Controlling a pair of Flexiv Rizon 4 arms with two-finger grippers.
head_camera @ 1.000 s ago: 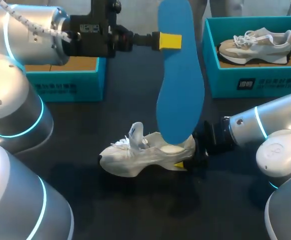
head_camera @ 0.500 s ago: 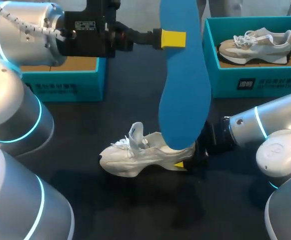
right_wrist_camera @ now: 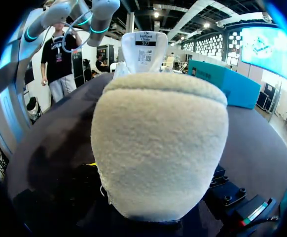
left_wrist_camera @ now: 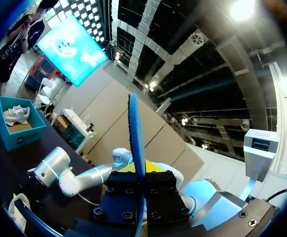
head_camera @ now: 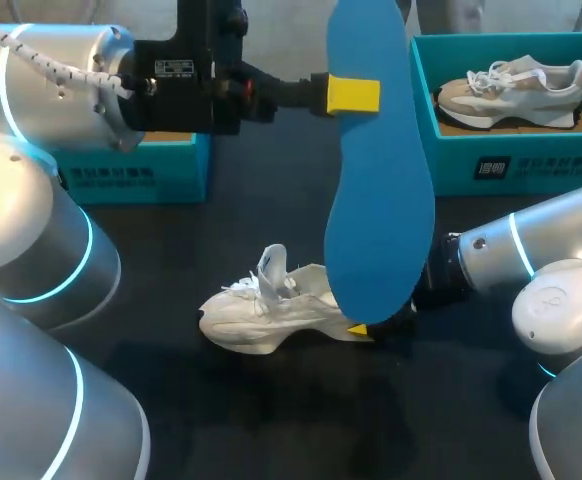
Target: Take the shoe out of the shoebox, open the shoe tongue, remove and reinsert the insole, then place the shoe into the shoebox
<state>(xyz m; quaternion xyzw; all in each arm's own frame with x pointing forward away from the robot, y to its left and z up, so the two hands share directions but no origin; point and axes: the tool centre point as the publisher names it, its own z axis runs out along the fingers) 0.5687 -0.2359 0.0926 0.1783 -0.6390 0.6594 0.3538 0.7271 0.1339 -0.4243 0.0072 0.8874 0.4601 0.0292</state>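
Left jaws clamped on the insole point(head_camera: 376, 200) near its upper end. It's flat, blue and hangs upright, with its lower end covering the heel of the shoe point(head_camera: 261, 315). Right jaws sit at that heel, can't tell if clamped. Shoe is white with a fleecy heel, tongue up, on the dark counter point(head_camera: 271, 420). Beyond the right jaws, teal right box point(head_camera: 511, 165) holds a beige sneaker point(head_camera: 516, 88). Behind the left jaws, teal left box point(head_camera: 131, 175), contents mostly hidden.

Left arm point(head_camera: 56, 95) and right arm point(head_camera: 546, 250) are silver-grey tubes with rounded joints ringed in glowing cyan. Behind the left's yellow fingertip point(head_camera: 353, 95) sits a black block point(head_camera: 186, 85) studded with screws point(left_wrist_camera: 129, 215); a white braided cable point(head_camera: 26, 32) runs behind that
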